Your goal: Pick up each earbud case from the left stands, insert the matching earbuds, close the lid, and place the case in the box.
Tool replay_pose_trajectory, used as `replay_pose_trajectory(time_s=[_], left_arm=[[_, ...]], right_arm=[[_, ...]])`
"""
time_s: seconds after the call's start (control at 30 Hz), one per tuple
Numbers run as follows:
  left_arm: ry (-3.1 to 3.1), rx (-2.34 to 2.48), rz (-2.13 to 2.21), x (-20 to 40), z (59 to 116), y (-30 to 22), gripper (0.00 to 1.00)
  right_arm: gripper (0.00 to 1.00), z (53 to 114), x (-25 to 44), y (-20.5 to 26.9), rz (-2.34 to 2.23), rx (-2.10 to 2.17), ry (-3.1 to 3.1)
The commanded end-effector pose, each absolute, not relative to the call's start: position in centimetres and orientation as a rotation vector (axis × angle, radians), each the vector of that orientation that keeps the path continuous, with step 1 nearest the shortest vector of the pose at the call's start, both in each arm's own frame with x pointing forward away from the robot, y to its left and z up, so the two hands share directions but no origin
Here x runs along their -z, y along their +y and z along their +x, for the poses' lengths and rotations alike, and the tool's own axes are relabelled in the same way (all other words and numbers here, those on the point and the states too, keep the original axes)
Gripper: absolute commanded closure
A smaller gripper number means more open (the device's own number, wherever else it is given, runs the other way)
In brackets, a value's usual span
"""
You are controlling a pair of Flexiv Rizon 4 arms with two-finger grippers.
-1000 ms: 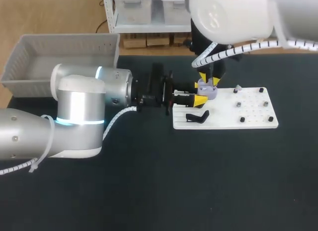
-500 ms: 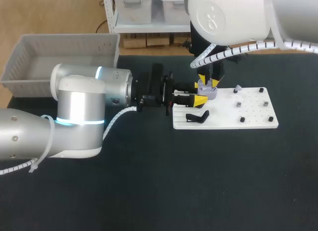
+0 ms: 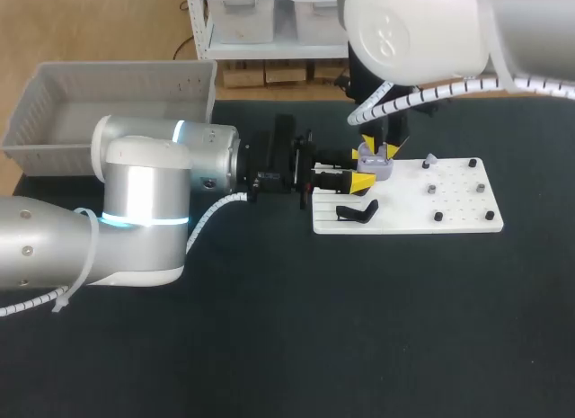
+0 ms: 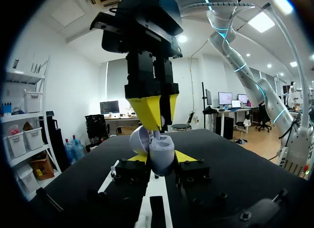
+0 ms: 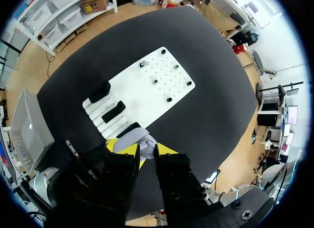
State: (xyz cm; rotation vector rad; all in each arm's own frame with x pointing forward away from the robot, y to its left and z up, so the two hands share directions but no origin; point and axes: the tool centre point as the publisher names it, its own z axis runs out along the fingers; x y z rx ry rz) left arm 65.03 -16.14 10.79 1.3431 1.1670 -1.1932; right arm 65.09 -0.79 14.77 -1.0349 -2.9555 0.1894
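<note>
Lavender earbud case was pinched by the left claw, directly beneath the right claw, whose grip could not be told.

Our left arm lies level, coming in from the left, with left gripper clamped on the earbud case from both sides. Our right arm hangs overhead, and right gripper points straight down just above the left one.

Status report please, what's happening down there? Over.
Left gripper shut on lilac earbud case, lid open. Right gripper directly above it, grip unclear. Both over white board.
</note>
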Motion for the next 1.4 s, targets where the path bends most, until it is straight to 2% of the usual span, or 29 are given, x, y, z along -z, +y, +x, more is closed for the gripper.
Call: replay_pose_trajectory(time_s=[0.03, 0.07, 0.1, 0.43, 0.5, 0.57, 0.63, 0.73, 0.93, 1.07, 1.13, 1.17, 1.2, 1.3, 1.4], left_arm=[[1.169, 1.189, 1.340, -10.8, 64.9, -16.1, 1.00], [1.169, 1.189, 1.340, -10.8, 64.9, -16.1, 1.00], [1.169, 1.189, 1.340, -10.8, 64.9, -16.1, 1.00], [1.169, 1.189, 1.340, -10.8, 64.9, -16.1, 1.00], [1.169, 1.189, 1.340, -10.8, 64.9, -16.1, 1.00], [1.169, 1.189, 1.340, -10.8, 64.9, -16.1, 1.00], [1.169, 1.189, 1.340, -10.8, 64.9, -16.1, 1.00], [1.169, 1.189, 1.340, -10.8, 64.9, -16.1, 1.00], [1.169, 1.189, 1.340, -10.8, 64.9, -16.1, 1.00], [1.169, 1.189, 1.340, -10.8, 64.9, -16.1, 1.00], [1.169, 1.189, 1.340, -10.8, 64.9, -16.1, 1.00], [1.169, 1.189, 1.340, -10.8, 64.9, -16.1, 1.00], [1.169, 1.189, 1.340, -10.8, 64.9, -16.1, 1.00], [1.169, 1.189, 1.340, -10.8, 64.9, -16.1, 1.00], [1.169, 1.189, 1.340, -10.8, 64.9, -16.1, 1.00]], right_arm=[[0.56, 65.0, -14.5, -0.9, -1.029, -0.179, -2.963], [0.16, 64.8, -14.5, -0.9, -1.026, -0.178, -2.968], [0.00, 64.6, -14.6, -0.8, -1.020, -0.177, -2.971], [0.00, 60.6, -17.6, -2.8, -0.888, 0.126, -3.083], [0.10, 60.5, -18.0, -3.8, -0.859, 0.232, -3.114], [0.07, 60.8, -18.2, -4.9, -0.841, 0.287, -3.161], [0.31, 61.1, -18.3, -5.7, -0.792, 0.347, -3.185], [0.28, 62.0, -18.7, -6.8, -0.765, 0.388, -3.221], [0.40, 64.9, -18.9, -8.4, -0.744, 0.394, -3.250], [0.30, 68.0, -18.1, -9.4, -0.709, 0.330, -3.283], [0.32, 69.5, -17.3, -9.6, -0.683, 0.304, -3.295], [0.25, 70.2, -16.9, -9.7, -0.670, 0.277, -3.307], [0.27, 70.9, -16.4, -9.8, -0.653, 0.248, -3.312], [0.41, 72.7, -14.3, -10.1, -0.606, 0.202, -3.316], [0.51, 74.0, -12.4, -10.5, -0.577, 0.156, -3.311]])
